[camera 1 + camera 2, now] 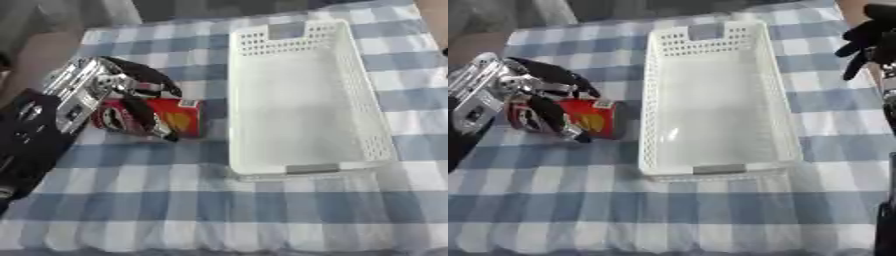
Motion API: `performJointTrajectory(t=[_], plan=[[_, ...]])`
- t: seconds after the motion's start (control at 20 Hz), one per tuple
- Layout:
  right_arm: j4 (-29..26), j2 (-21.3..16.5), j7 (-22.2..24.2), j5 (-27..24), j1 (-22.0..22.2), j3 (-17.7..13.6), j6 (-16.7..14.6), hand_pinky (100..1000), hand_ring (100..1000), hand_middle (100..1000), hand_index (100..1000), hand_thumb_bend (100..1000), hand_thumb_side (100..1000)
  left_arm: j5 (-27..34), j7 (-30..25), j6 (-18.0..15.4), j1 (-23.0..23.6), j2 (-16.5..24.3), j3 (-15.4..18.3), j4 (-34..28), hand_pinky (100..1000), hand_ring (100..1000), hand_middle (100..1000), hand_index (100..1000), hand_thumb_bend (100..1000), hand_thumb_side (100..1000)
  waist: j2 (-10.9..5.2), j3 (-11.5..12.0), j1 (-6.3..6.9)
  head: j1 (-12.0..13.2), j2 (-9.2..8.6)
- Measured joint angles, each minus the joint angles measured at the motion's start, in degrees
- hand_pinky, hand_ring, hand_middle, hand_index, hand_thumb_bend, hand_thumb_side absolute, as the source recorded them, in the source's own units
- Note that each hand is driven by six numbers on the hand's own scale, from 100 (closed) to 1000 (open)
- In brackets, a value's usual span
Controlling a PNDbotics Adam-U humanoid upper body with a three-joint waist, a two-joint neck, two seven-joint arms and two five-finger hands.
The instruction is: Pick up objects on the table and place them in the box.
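Grasp step: the left hand (105,95) is open over the red cylindrical snack can (171,117) (lying near the surface's left edge); next, lift it into the empty white perforated plastic box (302,95).

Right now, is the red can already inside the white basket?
No, the can lies on the tablecloth left of the basket, with the left robot hand open over it.

Blue-and-white checked tablecloth (262,210) under a plain white perforated basket (302,30). Red can (179,117) with a yellow patch and white markings. Black-and-silver left hand (105,87); black right hand (868,37).
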Motion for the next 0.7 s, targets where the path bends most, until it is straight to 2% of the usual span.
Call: performJointTrajectory(t=[0.05,0.2,0.7], plan=[[0.0,0.0,0.0,0.0,-0.14,0.0,0.0,348,553,607,834,100,792,-0.03,0.01,-0.14,0.27,0.44,0.0,0.0,760,845,915,1000,623,803,0.04,0.0,0.0,0.0,0.0],[0.01,0.0,0.0,0.0,-0.21,0.0,-0.01,348,553,607,834,100,792,-0.23,0.07,-0.47,1.0,1.84,0.0,0.0,767,847,908,1000,708,779,0.1,0.0,-0.02,0.0,0.0],[0.01,0.02,0.0,0.0,-0.45,0.0,-0.03,348,553,607,833,100,789,-1.53,0.09,-1.04,2.18,3.38,-0.02,-0.08,759,838,900,999,670,785,0.16,0.03,-0.47,0.0,0.0]])
